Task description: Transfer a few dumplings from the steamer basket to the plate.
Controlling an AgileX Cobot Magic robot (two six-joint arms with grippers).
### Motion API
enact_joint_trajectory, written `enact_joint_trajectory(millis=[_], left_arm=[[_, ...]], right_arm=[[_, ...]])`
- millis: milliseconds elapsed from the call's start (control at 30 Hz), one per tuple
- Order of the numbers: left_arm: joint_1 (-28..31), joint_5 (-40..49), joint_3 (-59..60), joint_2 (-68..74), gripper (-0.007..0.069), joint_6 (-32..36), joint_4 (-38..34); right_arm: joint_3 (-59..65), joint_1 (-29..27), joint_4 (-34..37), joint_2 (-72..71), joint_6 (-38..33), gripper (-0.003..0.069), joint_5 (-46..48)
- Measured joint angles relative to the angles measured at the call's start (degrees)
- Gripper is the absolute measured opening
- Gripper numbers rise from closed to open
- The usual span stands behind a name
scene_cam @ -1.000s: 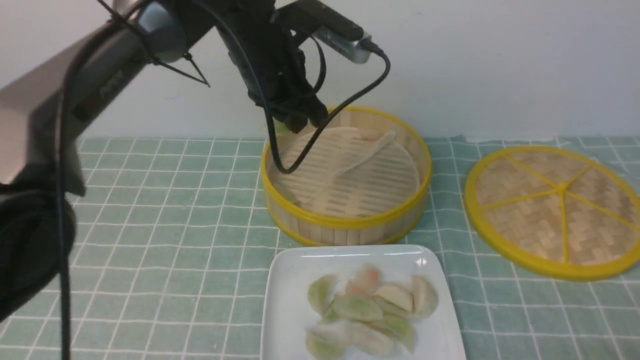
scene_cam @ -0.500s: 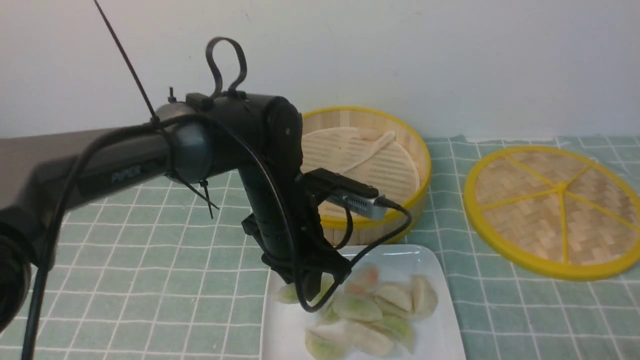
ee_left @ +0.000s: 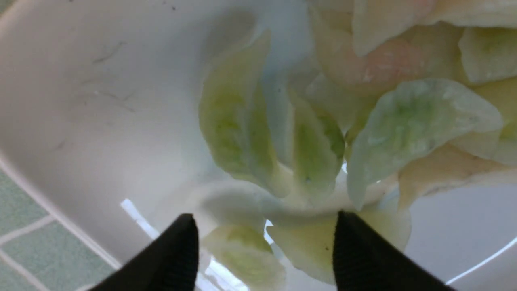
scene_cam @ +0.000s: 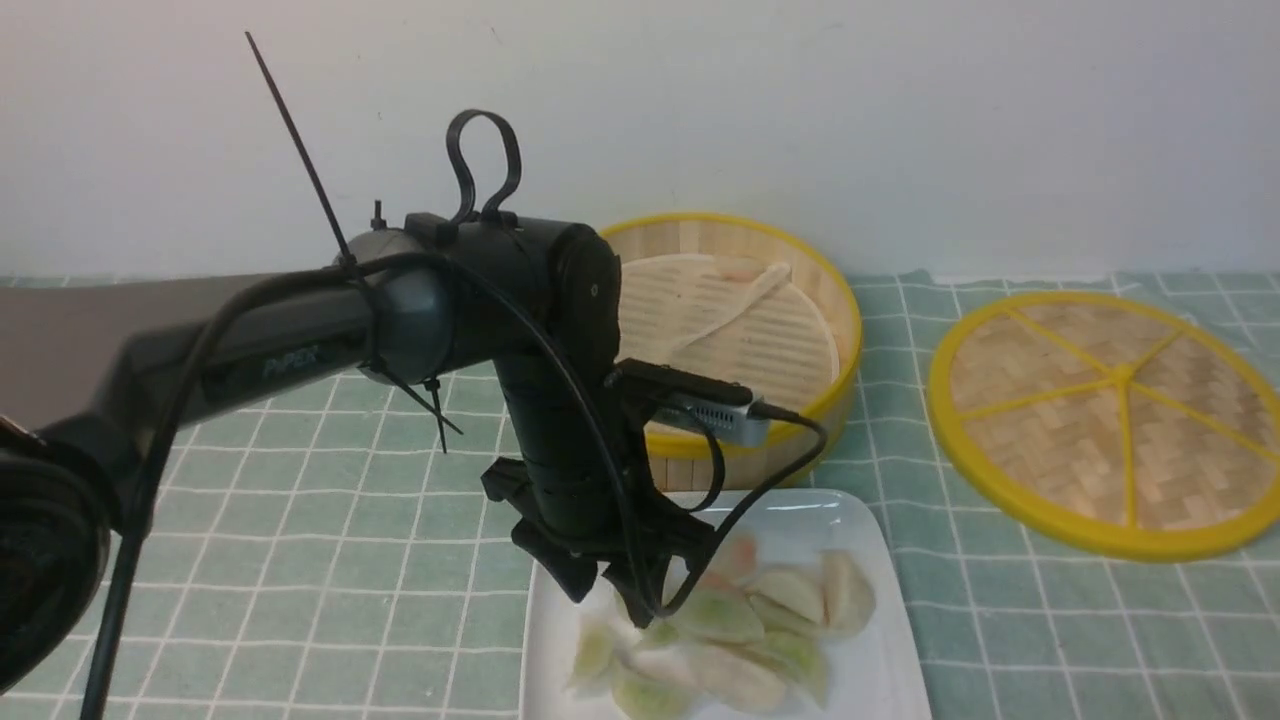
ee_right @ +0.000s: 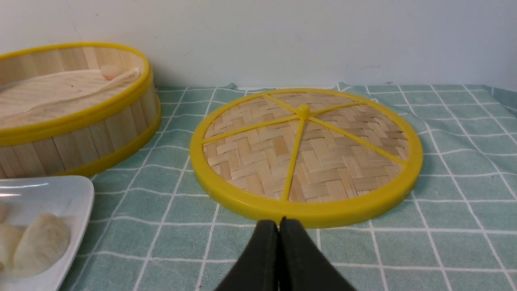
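- Between the fingertips [ee_left: 177,250] of the left gripper [scene_cam: 610,592]: open gap, nothing gripped; dumplings [ee_left: 238,121] lie just beyond on the plate [scene_cam: 850,520].
- Advice: lift straight up so no dumpling sticks.
- Steamer basket [scene_cam: 800,420] behind; right gripper [ee_right: 279,238] closed, empty.

Light is bright, even and soft across all views, seemingly from overhead; shadows under the steamer basket [scene_cam: 700,330] and woven lid [ee_right: 305,151] stay faint; white glare streaks mark the plate [ee_left: 101,121] rim; the left wrist view is soft and hazy, its dumplings [ee_left: 404,129] blurred at close range; the front view's near arm looks smeared.
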Motion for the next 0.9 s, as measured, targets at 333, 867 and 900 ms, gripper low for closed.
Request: enact_joint_trajectory(millis=[333,867,900], left_arm=[[0.0,5.6,-5.7,-8.8,0.0199,1.9,1.1],[0.0,-28.4,21.1,-64.9,-0.0006,3.3,0.9],[0.0,-31.8,23.4,-67.2,-0.0006,3.3,0.8]], right_arm=[[0.0,0.0,0.0,0.0,0.2,-0.0015,0.0],[0.0,0.0,0.0,0.0,0.2,-0.0015,0.0],[0.0,0.0,0.0,0.0,0.2,-0.0015,0.0]])
